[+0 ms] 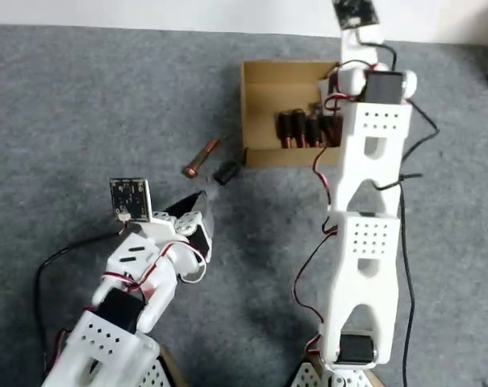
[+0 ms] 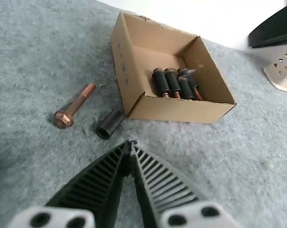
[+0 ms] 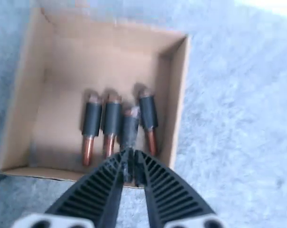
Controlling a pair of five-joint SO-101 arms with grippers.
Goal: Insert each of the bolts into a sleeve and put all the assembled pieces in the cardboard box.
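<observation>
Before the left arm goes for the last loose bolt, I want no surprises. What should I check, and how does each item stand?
1. Left gripper open for the grasp: not ok, it is shut and empty.
2. Bolt lying free on the carpet: ok.
3. Sleeve apart from the bolt, by the cardboard box corner: ok.
4. Four assembled pieces inside the box: ok.
5. Right gripper, above the box, holding nothing: ok.

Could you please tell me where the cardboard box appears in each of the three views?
High view: the cardboard box sits partly under the right arm, past the loose sleeve.
Left wrist view: it lies beyond the left gripper, behind the sleeve.
Right wrist view: it lies under the right gripper.
Shared landmark: the assembled pieces inside it.
</observation>
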